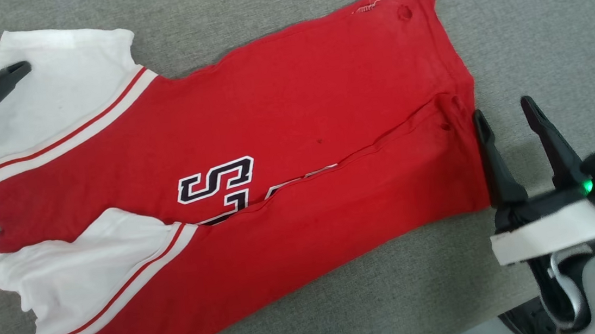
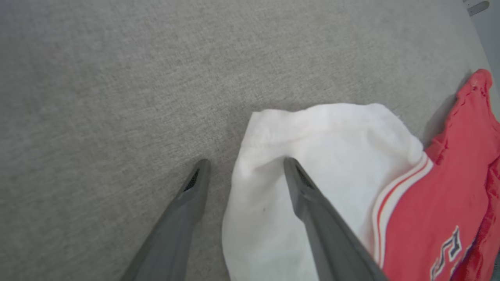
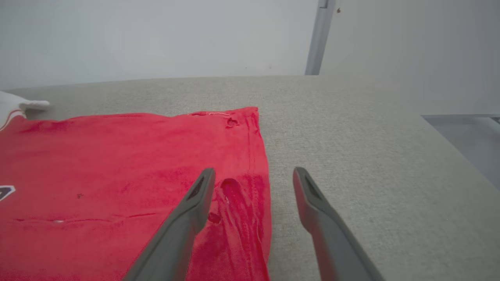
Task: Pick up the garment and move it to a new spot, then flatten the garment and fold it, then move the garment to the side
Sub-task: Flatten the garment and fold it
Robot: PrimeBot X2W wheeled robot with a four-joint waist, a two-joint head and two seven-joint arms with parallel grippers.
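Jersey [image 1: 291,96] folded lengthwise; left gripper [image 2: 245,163] gapes wide over its white sleeve [image 2: 332,156], right gripper [image 1: 502,108] wide beside its hem.

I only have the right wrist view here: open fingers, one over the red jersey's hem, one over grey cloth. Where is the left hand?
Observer: The left hand is at the opposite end, open, with one finger over a white sleeve and the other over the grey surface.
Operator: Is the jersey flat or folded?
Observer: Partly folded. In the head view, the jersey has its near long side turned over the middle, and the near sleeve lies on the red body.
Operator: What's the sliver of print at my edge?
Observer: Black, white-outlined lettering, partly covered by that fold.
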